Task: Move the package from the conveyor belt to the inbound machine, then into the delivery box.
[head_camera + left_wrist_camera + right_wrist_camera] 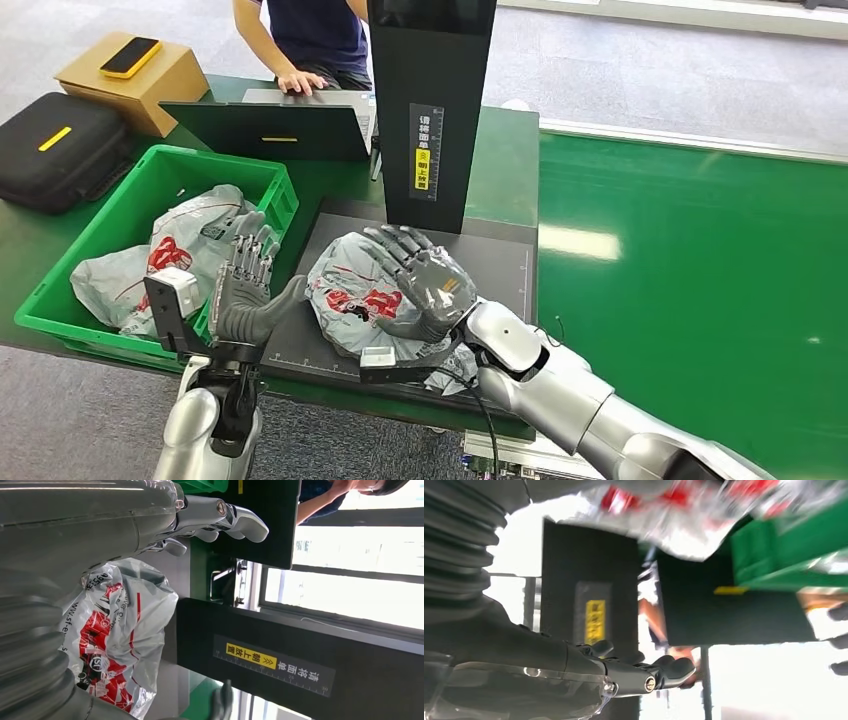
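Observation:
A grey plastic package [338, 292] with red print lies on the dark plate [500, 265] of the inbound machine, in front of its black column [430, 110]. My right hand [425, 285] hovers over the package's right side, fingers spread, holding nothing. My left hand [245, 292] stands upright just left of the package, fingers apart, at the rim of the green delivery box [120, 215]. The left wrist view shows the package [120, 630] beside my fingers [220, 520]. In the right wrist view the package [684, 510] is blurred, apart from my fingers [649, 675].
One similar package lies in the green box. An open laptop [270, 130] stands behind the plate, with a person [300, 40] at it. The green conveyor belt [690, 280] stretches to the right. A black case [60, 150] and cardboard box [135, 75] sit far left.

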Robot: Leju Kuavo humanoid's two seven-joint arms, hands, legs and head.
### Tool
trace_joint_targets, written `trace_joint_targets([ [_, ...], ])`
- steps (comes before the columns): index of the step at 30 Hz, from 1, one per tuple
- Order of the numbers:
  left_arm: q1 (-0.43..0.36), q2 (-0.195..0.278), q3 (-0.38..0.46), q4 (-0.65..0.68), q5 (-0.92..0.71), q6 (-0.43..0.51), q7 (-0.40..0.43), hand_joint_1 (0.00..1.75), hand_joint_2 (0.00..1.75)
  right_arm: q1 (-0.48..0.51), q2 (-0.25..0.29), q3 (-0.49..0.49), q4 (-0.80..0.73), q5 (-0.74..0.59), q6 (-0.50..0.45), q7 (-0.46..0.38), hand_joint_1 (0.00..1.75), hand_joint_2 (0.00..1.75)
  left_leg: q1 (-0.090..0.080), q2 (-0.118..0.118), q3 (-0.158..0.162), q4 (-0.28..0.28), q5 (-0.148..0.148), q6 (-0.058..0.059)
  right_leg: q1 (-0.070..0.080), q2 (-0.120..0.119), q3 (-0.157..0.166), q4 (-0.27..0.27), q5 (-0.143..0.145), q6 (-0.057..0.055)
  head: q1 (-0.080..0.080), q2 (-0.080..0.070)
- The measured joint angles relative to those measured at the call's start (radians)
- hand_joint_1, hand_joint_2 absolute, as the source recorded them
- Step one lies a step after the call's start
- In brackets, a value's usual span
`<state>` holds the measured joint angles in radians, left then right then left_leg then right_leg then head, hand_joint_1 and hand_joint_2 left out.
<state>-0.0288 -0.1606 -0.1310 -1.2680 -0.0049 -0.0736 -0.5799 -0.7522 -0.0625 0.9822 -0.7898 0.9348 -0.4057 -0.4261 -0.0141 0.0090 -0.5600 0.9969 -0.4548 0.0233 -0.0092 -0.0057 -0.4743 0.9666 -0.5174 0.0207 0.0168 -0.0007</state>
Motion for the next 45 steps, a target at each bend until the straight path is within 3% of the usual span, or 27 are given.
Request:
trace_joint_targets([
  [5, 0.003, 0.005, 0.004, 0.000, 0.005, 0.000, -0.003, 0.00, 1.75, 0.014, -0.031, -0.061, -0.025, -0.076, -0.032, -0.014, 0.00, 0.00, 0.000, 0.000, 0.000, 0.000, 0.000, 0.000, 0.000, 0.000, 0.000, 0.000, 0.000, 0.000, 0.000, 0.000],
  [8, 0.009, 0.008, 0.005, 0.000, 0.009, -0.008, -0.004, 0.00, 1.75, 0.050, -0.053, -0.119, -0.076, -0.169, -0.122, -0.058, 0.00, 0.00, 0.000, 0.000, 0.000, 0.000, 0.000, 0.000, 0.000, 0.000, 0.000, 0.000, 0.000, 0.000, 0.000, 0.000],
  [13, 0.027, 0.020, -0.021, 0.000, -0.047, -0.069, 0.008, 0.00, 1.75, 0.190, -0.073, -0.330, -0.270, -0.252, -0.281, -0.087, 0.00, 0.00, 0.000, -0.001, -0.001, 0.000, 0.000, 0.000, 0.000, -0.001, 0.000, -0.001, 0.000, 0.000, 0.000, 0.000],
  [17, 0.036, 0.032, -0.063, -0.002, -0.129, -0.104, 0.013, 0.00, 1.75, 0.367, -0.070, -0.576, -0.462, -0.396, -0.248, -0.072, 0.00, 1.75, 0.000, -0.007, -0.001, 0.000, -0.001, 0.001, 0.000, -0.008, 0.002, -0.003, -0.001, 0.000, 0.000, 0.000],
  [22, 0.040, 0.033, -0.099, -0.006, -0.140, -0.185, 0.006, 0.00, 1.75, 0.643, -0.025, -0.885, -0.674, -0.748, 0.082, -0.043, 0.00, 1.75, 0.000, -0.010, -0.003, 0.000, -0.001, 0.001, 0.000, -0.010, 0.001, -0.004, -0.002, 0.000, 0.000, 0.000],
  [28, 0.000, 0.030, -0.165, 0.004, -0.290, -0.164, 0.035, 0.00, 1.75, 0.842, 0.060, -1.124, -0.793, -0.771, 0.214, -0.019, 0.00, 1.75, 0.000, -0.010, -0.003, 0.000, -0.001, 0.001, 0.000, -0.009, -0.001, -0.003, -0.002, 0.000, 0.000, 0.000],
  [31, -0.023, 0.031, -0.222, 0.019, -0.513, -0.086, 0.107, 0.00, 1.75, 0.881, 0.094, -1.185, -0.821, -0.748, 0.250, 0.007, 0.00, 1.75, 0.000, -0.009, -0.003, 0.000, -0.001, 0.001, 0.000, -0.009, -0.001, -0.003, -0.002, 0.000, 0.000, 0.000],
  [34, -0.072, 0.031, -0.306, 0.095, -0.879, 0.064, 0.269, 0.00, 1.75, 0.907, 0.132, -1.230, -0.846, -0.710, 0.294, 0.026, 0.00, 1.75, 0.000, -0.009, -0.002, 0.000, -0.001, 0.001, 0.000, -0.009, 0.000, -0.003, -0.002, 0.000, 0.000, 0.000],
  [37, -0.143, 0.024, -0.378, 0.220, -1.110, 0.154, 0.407, 0.00, 1.75, 0.923, 0.167, -1.265, -0.867, -0.679, 0.330, 0.031, 0.00, 1.75, 0.000, -0.008, -0.002, 0.000, -0.001, 0.001, 0.000, -0.009, 0.000, -0.003, -0.002, 0.000, 0.000, 0.000],
  [41, -0.253, 0.006, -0.421, 0.424, -1.237, 0.124, 0.555, 0.00, 1.75, 0.925, 0.194, -1.285, -0.884, -0.657, 0.359, 0.035, 0.00, 1.75, 0.000, -0.006, -0.001, 0.000, -0.001, 0.001, 0.000, -0.006, 0.001, -0.002, -0.001, 0.000, 0.000, 0.000],
  [44, -0.328, -0.003, -0.423, 0.557, -1.261, 0.061, 0.609, 0.00, 1.75, 0.925, 0.199, -1.287, -0.885, -0.654, 0.364, 0.039, 0.00, 1.75, 0.000, -0.006, 0.001, 0.000, -0.001, 0.001, 0.000, -0.006, 0.003, -0.003, -0.001, 0.001, 0.000, 0.000],
  [45, -0.349, -0.005, -0.423, 0.590, -1.265, 0.046, 0.622, 0.44, 1.75, 0.924, 0.200, -1.287, -0.885, -0.654, 0.363, 0.040, 0.00, 1.75, 0.000, -0.006, 0.002, 0.000, -0.001, 0.001, 0.000, -0.006, 0.005, -0.003, -0.001, 0.001, 0.000, 0.000],
])
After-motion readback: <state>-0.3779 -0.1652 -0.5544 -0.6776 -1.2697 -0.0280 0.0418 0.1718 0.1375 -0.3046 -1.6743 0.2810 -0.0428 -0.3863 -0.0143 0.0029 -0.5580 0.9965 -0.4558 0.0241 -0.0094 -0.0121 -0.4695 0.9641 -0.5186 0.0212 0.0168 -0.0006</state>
